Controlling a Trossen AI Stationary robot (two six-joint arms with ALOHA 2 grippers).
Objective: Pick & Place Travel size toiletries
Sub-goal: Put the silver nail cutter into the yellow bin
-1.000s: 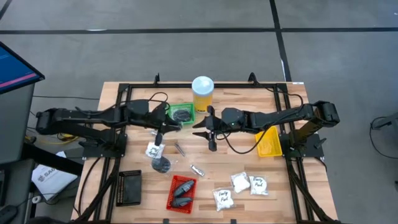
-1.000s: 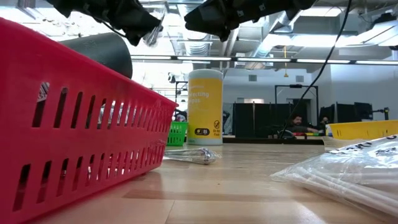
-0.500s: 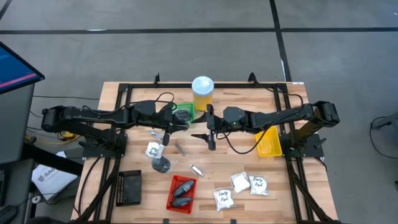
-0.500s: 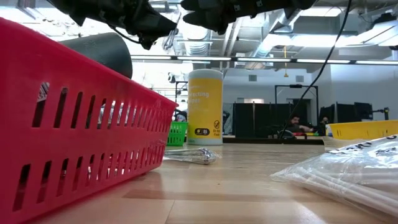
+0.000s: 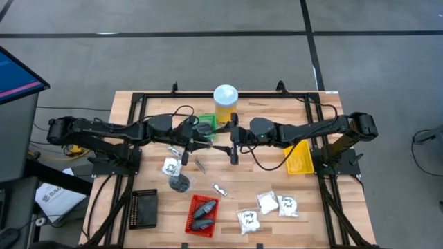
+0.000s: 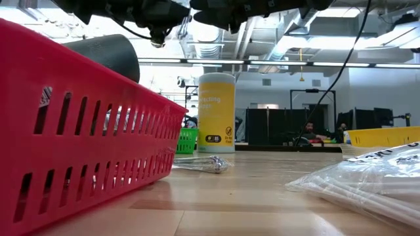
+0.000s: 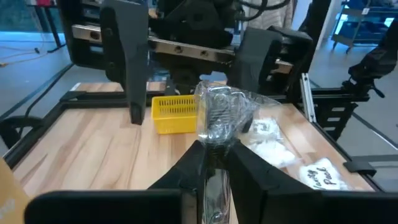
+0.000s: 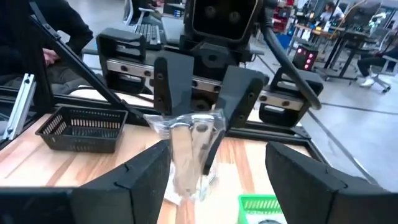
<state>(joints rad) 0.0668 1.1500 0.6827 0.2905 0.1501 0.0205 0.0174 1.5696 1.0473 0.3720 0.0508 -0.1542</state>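
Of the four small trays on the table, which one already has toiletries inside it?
The red tray near the table's front edge: two dark bottles lie in it. The yellow tray and black tray look empty; the green tray is partly hidden.

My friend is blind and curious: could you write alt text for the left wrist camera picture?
The left gripper pinches a clear crinkly packet between its dark fingers, holding it up toward the right gripper, whose fingers stand wide apart. Behind, on the wooden table, sit a yellow tray and white sachets.
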